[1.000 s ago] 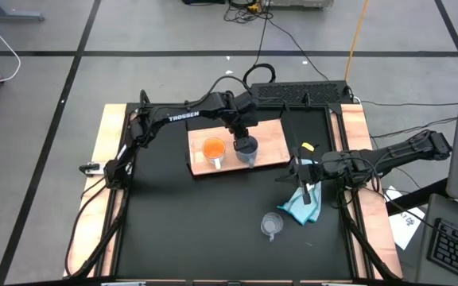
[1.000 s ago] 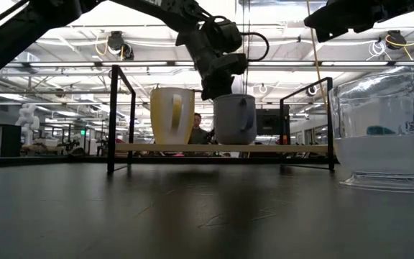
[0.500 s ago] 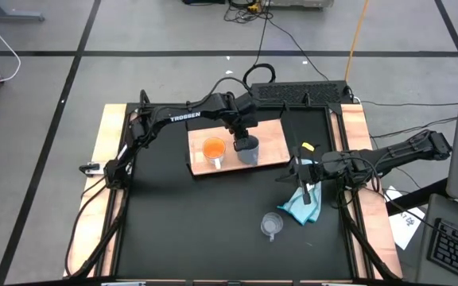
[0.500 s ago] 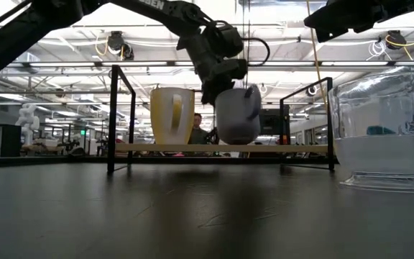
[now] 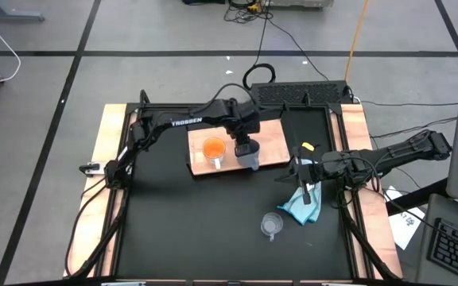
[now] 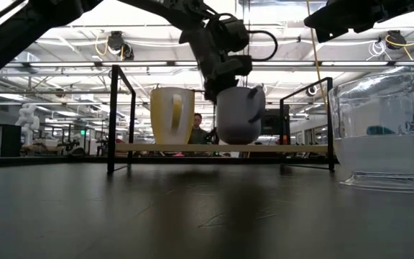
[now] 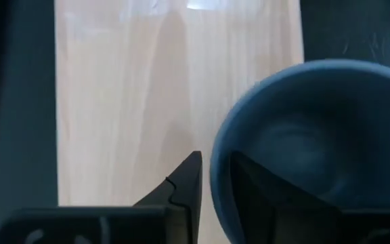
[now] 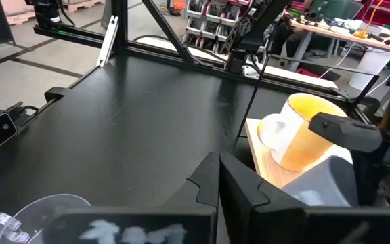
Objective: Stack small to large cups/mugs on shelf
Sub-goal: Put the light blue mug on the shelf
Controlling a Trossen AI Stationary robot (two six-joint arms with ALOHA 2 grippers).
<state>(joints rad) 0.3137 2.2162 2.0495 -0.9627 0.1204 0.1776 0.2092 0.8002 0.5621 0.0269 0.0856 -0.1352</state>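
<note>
The left gripper point(image 5: 247, 148) is over the front part of the shelf point(image 5: 274, 136), its jaws straddling the rim of the blue-grey mug point(image 5: 249, 157): in the left wrist view one dark finger point(image 7: 185, 181) sits outside the mug's wall and the other inside, with a sliver of gap showing, so the jaws look slightly parted around the rim rather than pinched hard on it. Against the frame 1 second ago, the mug has changed most: then it stood upright on the board beside the orange cup point(image 5: 213, 149), and in the low view it now is tilted, its base swung out toward the camera side and still down at the shelf surface, while the left arm's wrist has shifted a little toward the front edge of the board. From above, the mug now overlaps the shelf's front edge, where it earlier sat fully on the wood. The orange cup has not moved and stands upright on the left part of the shelf. The clear cup point(image 5: 271, 226) remains on the black bench point(image 5: 173, 222), well apart from the shelf, just beside the light blue cloth point(image 5: 302, 205). The right gripper point(image 5: 302, 171) hovers unchanged above the cloth at the bench's right side, jaws closed on nothing.
</note>
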